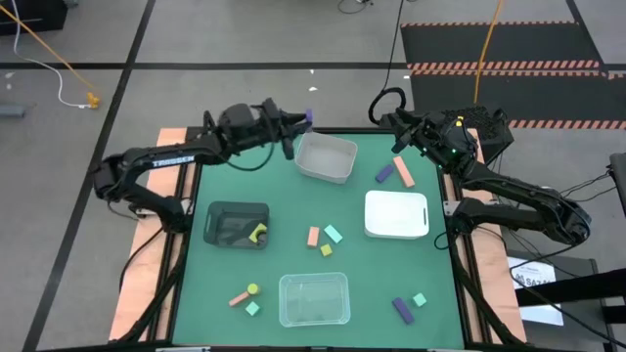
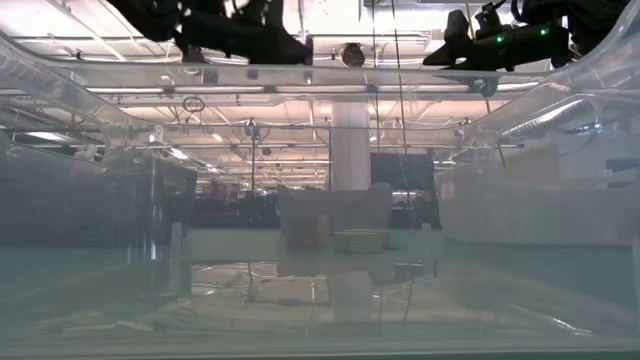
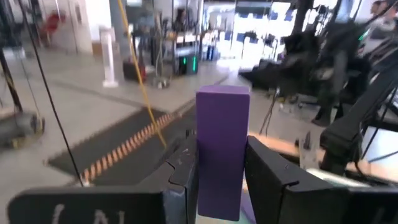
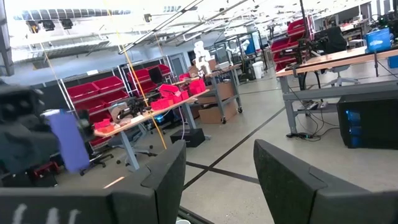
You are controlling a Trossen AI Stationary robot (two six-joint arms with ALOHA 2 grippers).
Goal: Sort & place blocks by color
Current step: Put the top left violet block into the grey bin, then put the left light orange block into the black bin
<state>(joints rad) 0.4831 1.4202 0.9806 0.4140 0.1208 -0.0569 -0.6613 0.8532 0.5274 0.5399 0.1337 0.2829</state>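
1. Right in front of the left wrist camera, a purple block (image 3: 222, 152) is pinched upright between the jaws of the left gripper (image 3: 214, 177).
2. From above, the left gripper (image 1: 293, 125) is seen held up at the far edge of the green worktop (image 1: 293, 256), just beside the grey tray (image 1: 326, 156).
3. The right gripper (image 4: 214, 180) is held up near the far right corner of the worktop, and its jaws are spread with nothing between them.
4. One yellow block (image 1: 258, 234) is seen inside the black tray (image 1: 236, 225).
5. The white tray (image 1: 396, 214) and the clear tray (image 1: 314, 298) are set on the worktop too.
6. A purple bar (image 1: 385, 174) and a pink bar (image 1: 402, 172) are laid near the right gripper (image 1: 399, 133).
7. More small blocks, pink, green, yellow and purple, are scattered in the middle and along the near side.
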